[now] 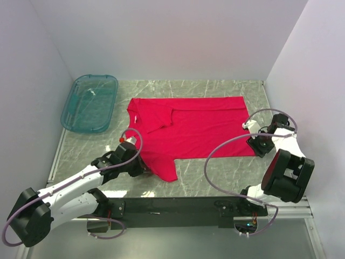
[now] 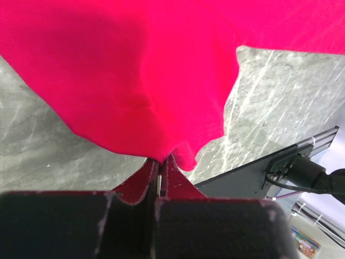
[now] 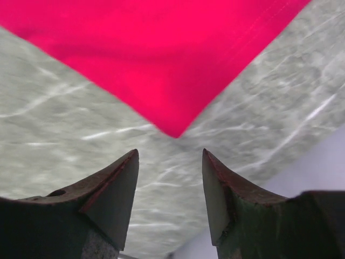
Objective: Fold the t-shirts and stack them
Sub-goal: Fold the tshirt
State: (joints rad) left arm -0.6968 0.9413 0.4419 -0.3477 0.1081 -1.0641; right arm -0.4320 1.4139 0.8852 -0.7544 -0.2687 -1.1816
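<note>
**Ana:** What can't we see well?

**Ben:** The tips of the left gripper (image 2: 160, 162). In its own camera, red cloth covers them. But we can tell it is pinched tight on the shirt (image 1: 199, 127), at the near left part by the sleeve. From above we can hardly pick it out at the cloth edge.

**Ana:** And the neck?

**Ben:** It points left. The cloth by the neck looks folded over, and we can't tell how.

**Ana:** What about the right gripper (image 3: 170, 156)?

**Ben:** Its two fingers (image 3: 116, 189) stand apart with nothing between them. They sit just off the shirt's near right corner and don't touch it.

**Ana:** Where is the shirt?

**Ben:** In the middle of the table (image 1: 191, 175). It is spread mostly flat, and one sleeve sticks out toward the near side.

**Ana:** What is the table like?

**Ben:** It looks like grey-green stone with pale streaks, flat and smooth. White walls (image 1: 161, 38) stand on the left, far and right sides. A black rail (image 1: 178, 205) runs along the near edge.

**Ana:** Anything else?

**Ben:** A teal tub (image 1: 90, 102) sits in the far left corner. It is see-through plastic with round corners, apart from the shirt. The shirt is soft and bright red, with a stitched hem.
</note>
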